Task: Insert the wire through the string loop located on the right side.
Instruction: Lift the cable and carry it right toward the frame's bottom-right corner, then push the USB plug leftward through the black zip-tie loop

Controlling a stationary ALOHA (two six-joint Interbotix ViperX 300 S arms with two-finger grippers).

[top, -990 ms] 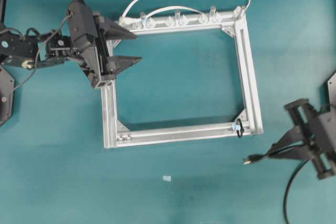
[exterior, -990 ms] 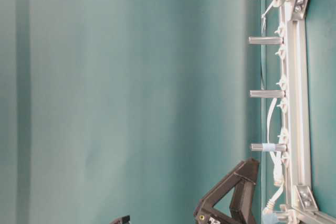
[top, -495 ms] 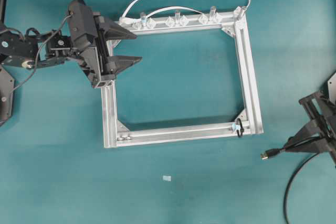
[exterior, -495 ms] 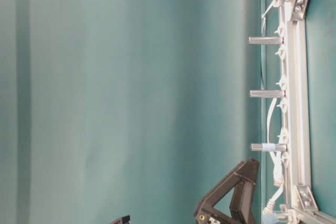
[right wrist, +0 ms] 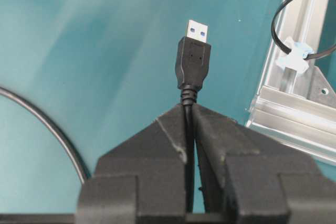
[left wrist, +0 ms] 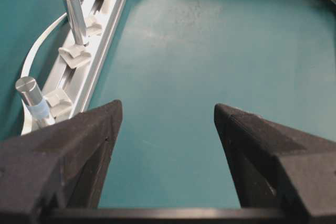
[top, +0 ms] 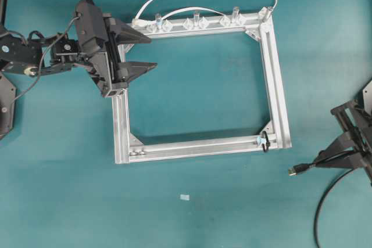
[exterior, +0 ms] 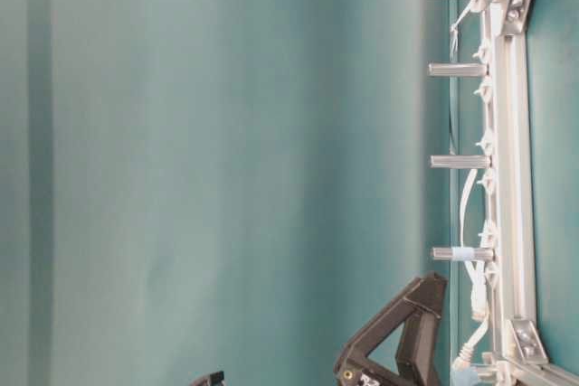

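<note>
My right jaws (right wrist: 190,121) are pinched shut on the wire (right wrist: 192,64) just behind its plug, whose silvery tip points out over the teal bench (top: 192,219), near the frame's (top: 279,114) lower right corner but apart from it. The string loop (top: 265,142) hangs on that corner's bar. My left jaws (top: 136,51) stand wide, holding nothing, over the frame's upper left corner
</note>
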